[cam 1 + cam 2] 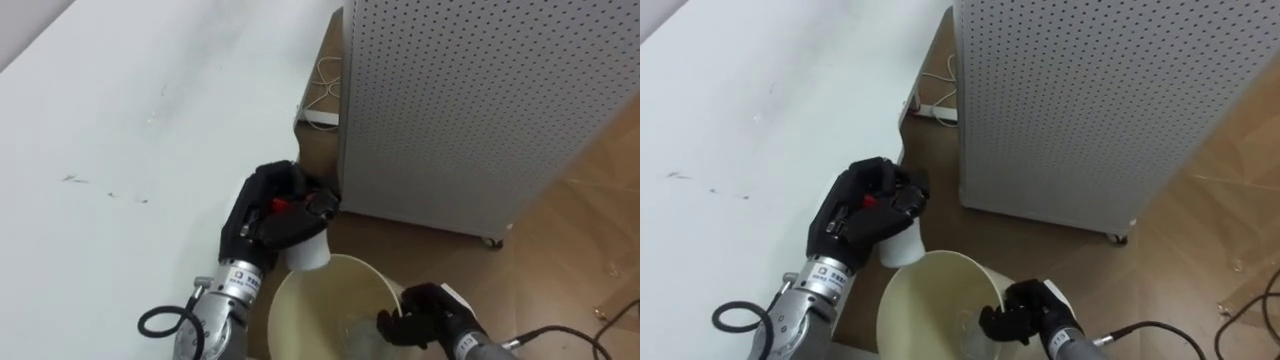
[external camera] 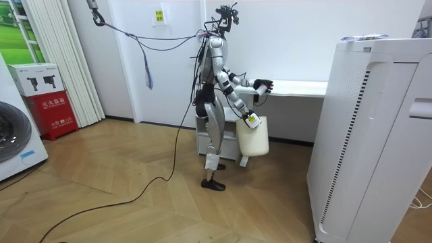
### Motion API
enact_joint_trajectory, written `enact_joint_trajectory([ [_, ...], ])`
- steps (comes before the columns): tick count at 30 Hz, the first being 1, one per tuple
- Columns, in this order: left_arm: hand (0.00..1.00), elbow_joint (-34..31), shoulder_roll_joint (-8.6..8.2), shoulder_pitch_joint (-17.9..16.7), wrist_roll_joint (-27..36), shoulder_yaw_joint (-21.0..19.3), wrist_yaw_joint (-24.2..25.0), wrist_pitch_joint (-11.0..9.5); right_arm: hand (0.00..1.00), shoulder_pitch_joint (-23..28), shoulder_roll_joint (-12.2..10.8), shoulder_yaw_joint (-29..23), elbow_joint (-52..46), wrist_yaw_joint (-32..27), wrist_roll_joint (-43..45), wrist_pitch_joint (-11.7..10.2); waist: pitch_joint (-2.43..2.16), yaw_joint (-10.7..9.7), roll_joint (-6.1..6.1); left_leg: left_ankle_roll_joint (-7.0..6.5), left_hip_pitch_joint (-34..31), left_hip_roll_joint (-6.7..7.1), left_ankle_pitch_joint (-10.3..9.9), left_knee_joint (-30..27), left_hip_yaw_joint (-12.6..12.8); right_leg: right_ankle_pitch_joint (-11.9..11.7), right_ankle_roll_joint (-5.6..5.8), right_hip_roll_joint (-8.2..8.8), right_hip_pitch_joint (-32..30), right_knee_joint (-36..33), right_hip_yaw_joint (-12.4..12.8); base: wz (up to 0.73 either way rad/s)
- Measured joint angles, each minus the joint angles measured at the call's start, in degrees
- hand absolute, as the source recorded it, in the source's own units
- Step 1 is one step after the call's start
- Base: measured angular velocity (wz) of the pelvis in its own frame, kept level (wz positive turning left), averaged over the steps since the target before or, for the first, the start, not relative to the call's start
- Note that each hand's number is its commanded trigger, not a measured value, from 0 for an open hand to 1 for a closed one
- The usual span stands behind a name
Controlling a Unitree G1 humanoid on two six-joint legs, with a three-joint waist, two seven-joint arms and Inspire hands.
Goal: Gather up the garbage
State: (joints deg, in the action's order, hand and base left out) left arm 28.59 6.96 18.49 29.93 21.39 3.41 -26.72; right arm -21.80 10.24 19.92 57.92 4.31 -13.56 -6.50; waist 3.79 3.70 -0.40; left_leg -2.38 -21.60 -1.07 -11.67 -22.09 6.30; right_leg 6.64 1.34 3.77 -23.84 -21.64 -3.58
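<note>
A white bottle with a red cap is held in my left hand, whose fingers curl round its top at the table's right edge. The bottle hangs just over the rim of a cream waste bin. My right hand is shut on the bin's right rim and holds it up beside the table. Something pale and crumpled lies inside the bin. The room view has me standing at the white table, left hand out over its edge, with the bin hanging below from my right hand.
The white table spreads to my left with a few small marks on it. A grey perforated cabinet on castors stands close to the right. A white power strip and cables lie on the wood floor between them. A tall white appliance stands nearby.
</note>
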Motion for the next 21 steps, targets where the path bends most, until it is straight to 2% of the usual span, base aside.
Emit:
enact_joint_trajectory([
  [1,0.29,0.0,-0.01,0.0,0.0,-0.1,0.4,0.0,1.0,0.0,0.0,-0.1,0.0,0.0,0.0,0.0,0.0,0.0,0.0,0.0,0.0,0.01,0.0,-0.1,0.0,0.0,0.0,-0.01,-0.1,0.0,0.1,-0.03],
  [2,0.0,0.0,-0.02,0.0,0.0,-0.5,1.2,0.0,1.0,0.0,-0.2,-0.3,0.0,0.0,0.0,0.0,-0.01,0.0,0.01,0.0,-0.2,-0.02,0.0,-0.4,0.0,0.0,0.0,-0.04,-0.2,0.0,0.1,0.0],
  [12,0.0,0.2,-0.75,-0.1,4.5,-0.7,5.8,0.6,1.0,0.0,-0.4,-1.1,0.0,-0.4,0.0,0.0,-0.04,-0.2,0.06,0.01,-0.2,-0.09,0.0,-0.6,0.0,0.0,-0.03,-0.15,0.0,0.1,0.1,0.0],
  [13,0.0,0.3,-0.79,-0.2,4.8,-0.5,6.2,1.3,1.0,0.0,-0.4,-1.1,0.0,-0.4,0.0,0.0,-0.05,-0.2,0.07,0.01,-0.2,-0.1,0.0,-0.6,0.0,0.0,-0.04,-0.16,0.0,0.1,0.1,0.0],
  [15,0.0,1.8,-1.24,-0.7,5.5,1.1,6.4,5.0,1.0,0.0,-0.5,-1.1,0.1,-0.4,0.0,0.0,-0.05,-0.2,0.08,0.01,-0.2,-0.15,0.0,-0.6,0.0,-0.1,-0.07,-0.21,0.0,0.1,0.1,0.0],
  [17,0.0,2.2,-1.52,-1.8,5.1,2.1,6.4,7.9,1.0,0.0,-0.3,-1.1,0.2,-0.4,0.0,0.0,-0.06,-0.4,0.09,0.03,-0.7,-0.27,0.0,-0.8,0.0,-0.2,-0.16,-0.31,-0.4,0.1,0.1,0.0],
  [21,0.0,1.5,-1.43,-1.7,6.3,2.5,7.6,8.2,1.0,0.0,-0.4,-1.1,1.7,-0.5,0.4,0.3,-0.17,-0.1,0.28,0.11,-1.0,-0.41,0.0,-0.8,0.1,-0.2,-0.22,-0.49,-0.8,0.0,0.2,0.0],
])
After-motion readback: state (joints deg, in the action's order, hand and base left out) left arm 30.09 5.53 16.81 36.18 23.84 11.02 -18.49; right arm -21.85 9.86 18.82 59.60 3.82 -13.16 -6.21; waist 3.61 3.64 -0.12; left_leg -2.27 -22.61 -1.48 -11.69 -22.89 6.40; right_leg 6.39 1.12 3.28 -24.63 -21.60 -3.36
